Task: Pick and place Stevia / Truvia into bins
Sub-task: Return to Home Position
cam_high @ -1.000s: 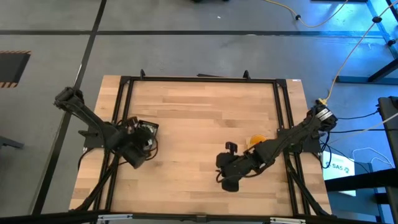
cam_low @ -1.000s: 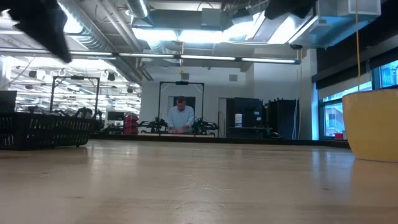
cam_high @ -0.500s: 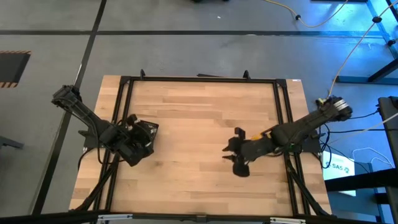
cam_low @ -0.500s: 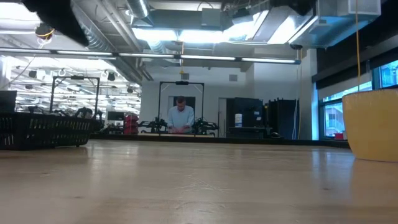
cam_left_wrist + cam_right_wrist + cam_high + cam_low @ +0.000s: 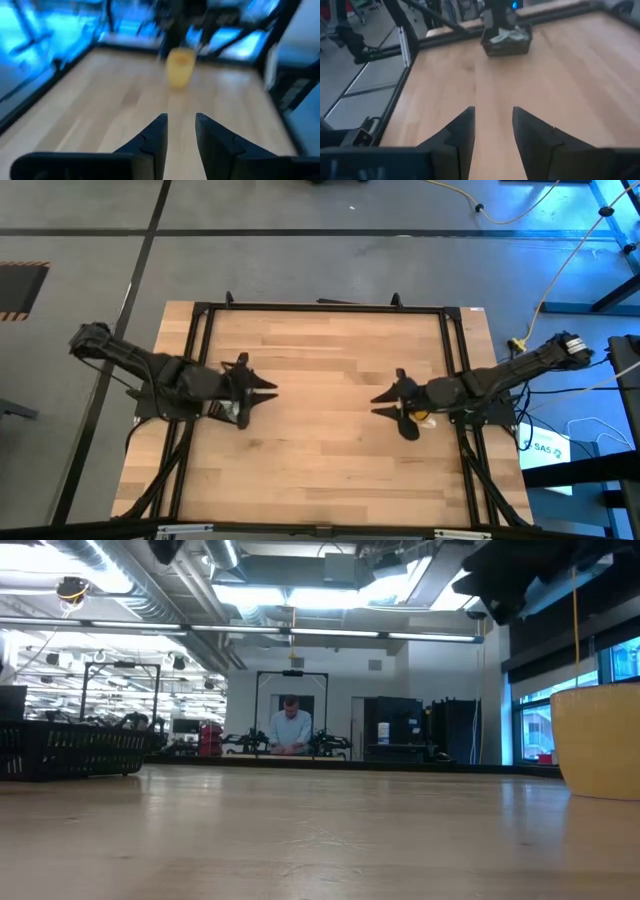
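Stevia / Truvia sachets (image 5: 507, 35) lie in the bin (image 5: 506, 48), so the left gripper (image 5: 268, 388) just beside it and the right gripper (image 5: 377, 404) well apart, both spread empty, should withdraw without clipping it.

The tabletop (image 5: 340, 350) is pale wood, glued up from narrow strips. It is smooth, with a soft satin sheen that catches the ceiling light in the low view. A black metal frame (image 5: 320, 307) with a matt finish rims it. The bin (image 5: 506, 47) is black and looks like plastic, its walls an open lattice. The sachets (image 5: 507, 36) inside look like pale, matt, slightly crumpled paper. The yellow cup (image 5: 598, 740) has a smooth, dull surface, probably plastic. The fingers of the left end effector (image 5: 181, 120) and right end effector (image 5: 493, 112) are dark, matt and smooth. The floor (image 5: 300, 265) is smooth, grey and concrete-like.
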Controlling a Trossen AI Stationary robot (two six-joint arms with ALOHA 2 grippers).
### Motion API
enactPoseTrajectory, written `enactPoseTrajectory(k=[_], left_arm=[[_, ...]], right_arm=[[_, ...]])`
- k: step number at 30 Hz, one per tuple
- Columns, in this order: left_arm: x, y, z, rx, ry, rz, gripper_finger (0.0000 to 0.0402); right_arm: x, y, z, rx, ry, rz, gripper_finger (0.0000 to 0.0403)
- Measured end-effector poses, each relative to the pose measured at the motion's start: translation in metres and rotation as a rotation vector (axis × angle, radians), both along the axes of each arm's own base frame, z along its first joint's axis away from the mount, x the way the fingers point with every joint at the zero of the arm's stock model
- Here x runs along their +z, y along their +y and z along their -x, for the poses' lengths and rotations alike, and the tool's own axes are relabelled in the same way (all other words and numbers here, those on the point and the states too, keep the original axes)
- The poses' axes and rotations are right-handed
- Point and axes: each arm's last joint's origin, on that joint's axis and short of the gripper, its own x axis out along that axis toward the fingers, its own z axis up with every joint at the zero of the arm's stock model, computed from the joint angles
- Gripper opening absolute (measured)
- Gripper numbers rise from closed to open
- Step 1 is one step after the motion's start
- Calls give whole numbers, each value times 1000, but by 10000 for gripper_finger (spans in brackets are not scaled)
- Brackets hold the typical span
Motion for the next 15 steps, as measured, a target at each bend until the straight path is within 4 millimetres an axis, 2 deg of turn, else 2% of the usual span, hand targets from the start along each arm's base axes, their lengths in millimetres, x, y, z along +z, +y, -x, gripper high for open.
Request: enactPoseTrajectory(k=[4,7,15], left_arm=[[-4,17,8,-39,-158,5,93],[-12,27,20,-52,-203,6,96],[-40,37,50,-44,-309,-4,94]], right_arm=[[-3,-9,16,1,-106,7,135],[-9,-14,30,-1,-150,-7,135],[-34,-21,55,4,-273,-38,135]])
